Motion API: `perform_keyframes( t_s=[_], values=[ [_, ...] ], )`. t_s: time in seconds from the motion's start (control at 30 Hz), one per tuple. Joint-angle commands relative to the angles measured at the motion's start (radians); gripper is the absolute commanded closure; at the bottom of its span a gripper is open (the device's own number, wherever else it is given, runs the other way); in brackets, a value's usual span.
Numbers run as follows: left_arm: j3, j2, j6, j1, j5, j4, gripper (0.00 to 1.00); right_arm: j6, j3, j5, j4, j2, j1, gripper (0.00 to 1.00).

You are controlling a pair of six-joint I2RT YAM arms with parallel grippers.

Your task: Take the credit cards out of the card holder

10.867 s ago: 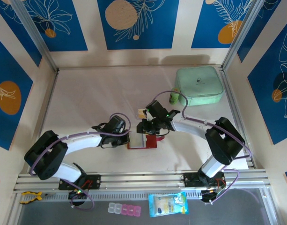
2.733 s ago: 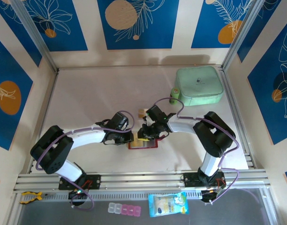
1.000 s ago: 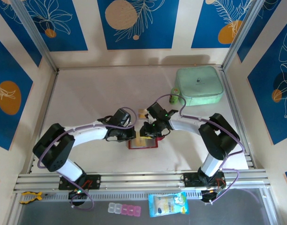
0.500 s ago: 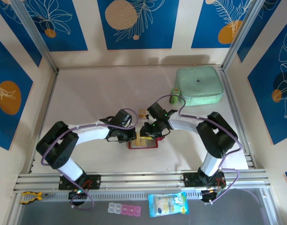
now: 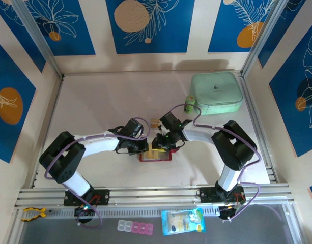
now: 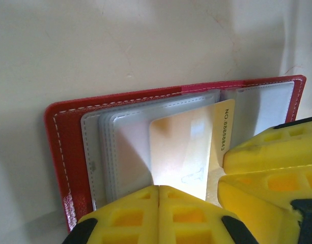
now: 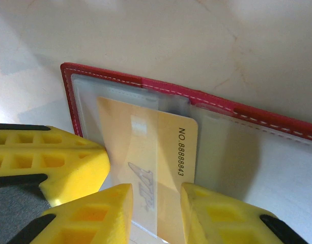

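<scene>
Red card holder (image 5: 156, 155) lies open and flat about mid-table (image 5: 94, 101), slightly toward the near edge, with an orange-yellow credit card (image 7: 145, 147) sticking partway out of a clear sleeve. Left gripper (image 6: 159, 203) has its fingers pressed together, tips down on the open card holder right at the card. Right gripper (image 7: 157, 211) jaws are partly spread, tips over the card's free end, no clear pinch on it.

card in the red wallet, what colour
Orange-yellow card, best in the right wrist view.
</scene>
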Motion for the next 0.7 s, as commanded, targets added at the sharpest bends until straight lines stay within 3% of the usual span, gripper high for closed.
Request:
perform_keyframes(
  t_s=[0.0, 0.27, 0.67],
  values=[
    [-0.012, 0.019, 0.014, -0.008, -0.004, -0.025, 0.95, -0.007, -0.021, -0.005, -0.009, -0.023, -0.005, 0.68],
    [-0.017, 0.018, 0.014, -0.008, -0.007, -0.025, 0.96, -0.002, -0.041, -0.001, 0.009, -0.065, -0.008, 0.68],
    [-0.022, 0.019, 0.016, -0.008, -0.007, -0.030, 0.96, 0.004, -0.052, -0.025, 0.032, -0.001, -0.010, 0.68]
  ],
)
